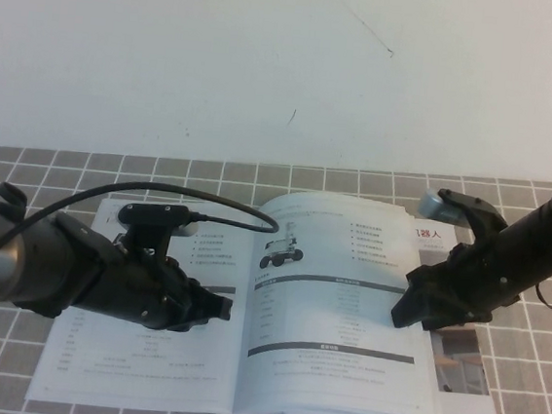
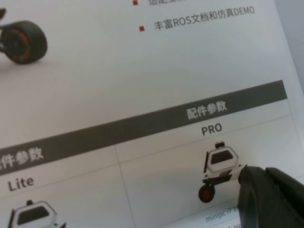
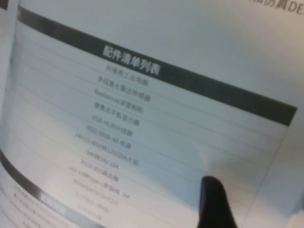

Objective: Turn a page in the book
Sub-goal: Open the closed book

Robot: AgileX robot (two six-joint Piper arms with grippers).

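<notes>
The book (image 1: 142, 375) lies open on the tiled table. Its right-hand sheet is the page (image 1: 335, 301), with a small wheeled robot picture, bullet text and dark-bar tables; it bulges slightly. My right gripper (image 1: 411, 308) is at the page's outer edge. In the right wrist view one finger (image 3: 213, 199) lies on top of the page (image 3: 142, 95), and the other is off its edge. My left gripper (image 1: 219, 309) is shut and rests its tips (image 2: 244, 175) on the left-hand page (image 2: 142, 85), beside a small robot picture.
A similar booklet with red characters (image 1: 433, 233) and a room photo (image 1: 462, 362) lies under the book's right side. The left arm's black cable (image 1: 208, 199) arches over the left page. The white wall rises behind the tiled table (image 1: 65, 162).
</notes>
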